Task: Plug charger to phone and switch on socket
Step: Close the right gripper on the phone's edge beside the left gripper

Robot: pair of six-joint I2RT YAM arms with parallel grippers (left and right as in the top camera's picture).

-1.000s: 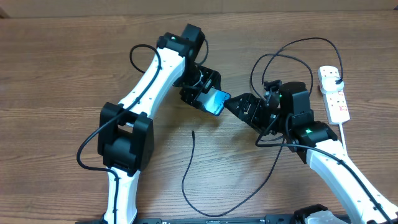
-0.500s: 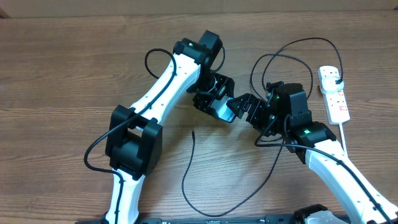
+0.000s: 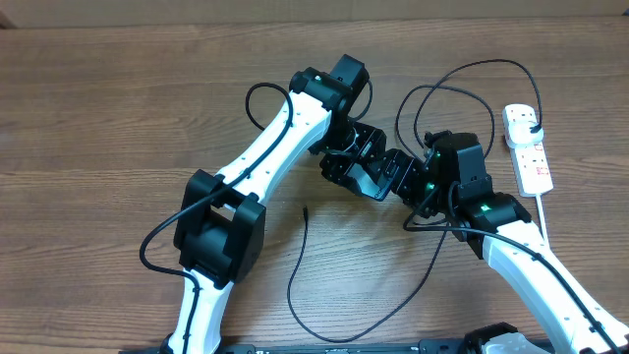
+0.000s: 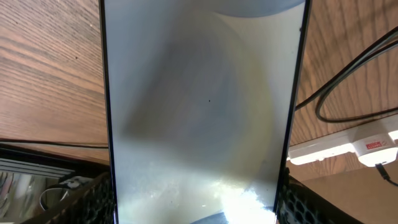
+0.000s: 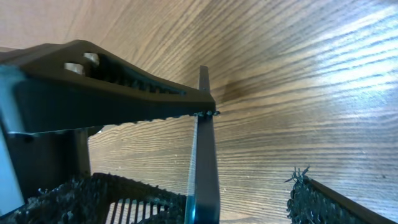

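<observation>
The overhead camera looks down at a slant on the brown wood-grain tabletop (image 3: 98, 98). Both wrist cameras share the slim dark-edged phone (image 4: 199, 112), very close: left face-on, right edge-on.

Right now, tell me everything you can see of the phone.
The phone is a slim slab with thin dark edges and a glossy pale face washed by glare; no text reads. The left gripper clamps its long sides, above the wooden table. The right wrist view shows it edge-on between the right gripper's open fingers.

Bare table (image 3: 98, 118) on the left, charger (image 3: 305, 231) snaking in front, socket (image 3: 528, 147) far right.
</observation>
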